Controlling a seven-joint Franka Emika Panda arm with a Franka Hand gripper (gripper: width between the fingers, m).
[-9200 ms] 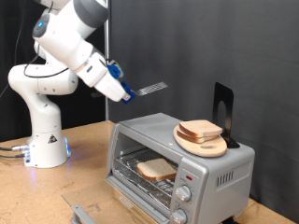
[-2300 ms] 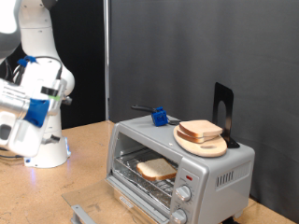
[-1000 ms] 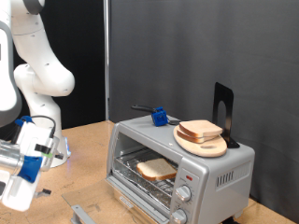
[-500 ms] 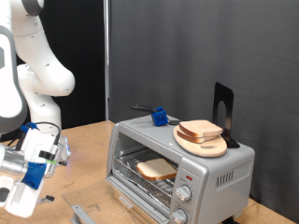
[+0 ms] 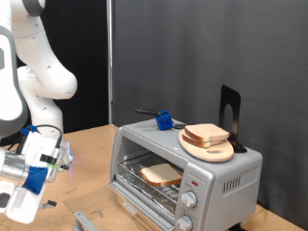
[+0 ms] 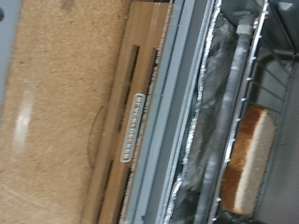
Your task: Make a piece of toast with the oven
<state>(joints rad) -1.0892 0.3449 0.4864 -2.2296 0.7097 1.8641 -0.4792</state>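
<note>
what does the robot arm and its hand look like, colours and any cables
The arm is glossy white with rounded, bulbous links and dark grey joint seams. Its hand is white with bright blue parts on its body. Thin cables run along the floor beside the white base, which glows faintly blue.

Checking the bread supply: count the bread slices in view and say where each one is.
3: one slice on the rack inside the oven, two slices on the wooden plate on top. Others may be hidden.
</note>
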